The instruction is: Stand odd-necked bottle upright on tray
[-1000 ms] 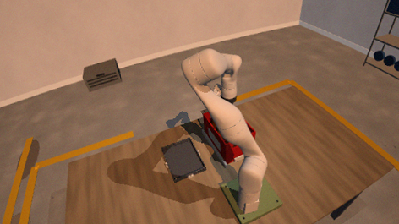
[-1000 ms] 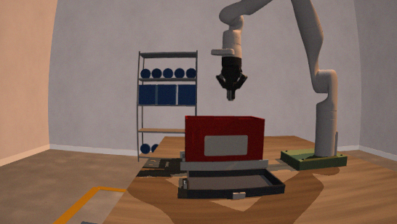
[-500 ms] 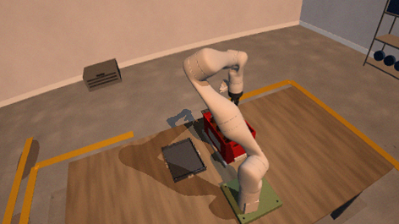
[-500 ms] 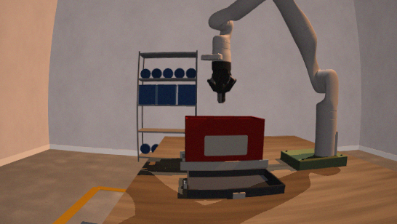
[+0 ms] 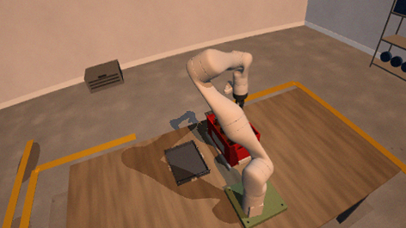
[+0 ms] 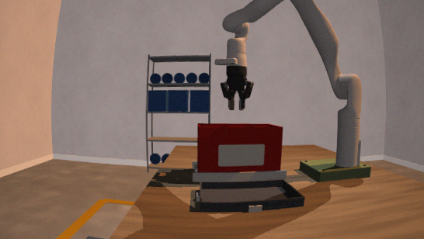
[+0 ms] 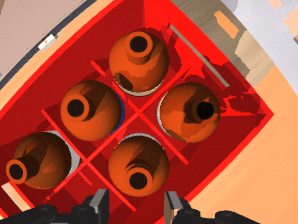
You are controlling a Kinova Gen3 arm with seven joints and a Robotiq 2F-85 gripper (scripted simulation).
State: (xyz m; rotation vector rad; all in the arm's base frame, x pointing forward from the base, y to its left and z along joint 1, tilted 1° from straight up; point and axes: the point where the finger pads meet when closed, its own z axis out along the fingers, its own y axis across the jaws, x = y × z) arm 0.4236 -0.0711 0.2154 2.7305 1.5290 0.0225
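Above the wooden table, the gripper hovers over the crate, fingers part-open, empty. Likely choosing or lining up; next, lower straight onto the odd neck

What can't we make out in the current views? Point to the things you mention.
- Odd neck: wrist view looks down on the five bottles' openings (image 7: pixel 138 44); neck thickness is too foreshortened to compare.
- Bottle bodies: exterior view, hidden by the red crate's wall (image 6: pixel 210 140).
- Crate interior: top view, mostly covered by the arm (image 5: pixel 231 118).
- Jaws' upper parts: wrist view, cut off by the bottom edge.
- Lower shelf's round things: exterior view, partly hidden by the table (image 6: pixel 311 155).
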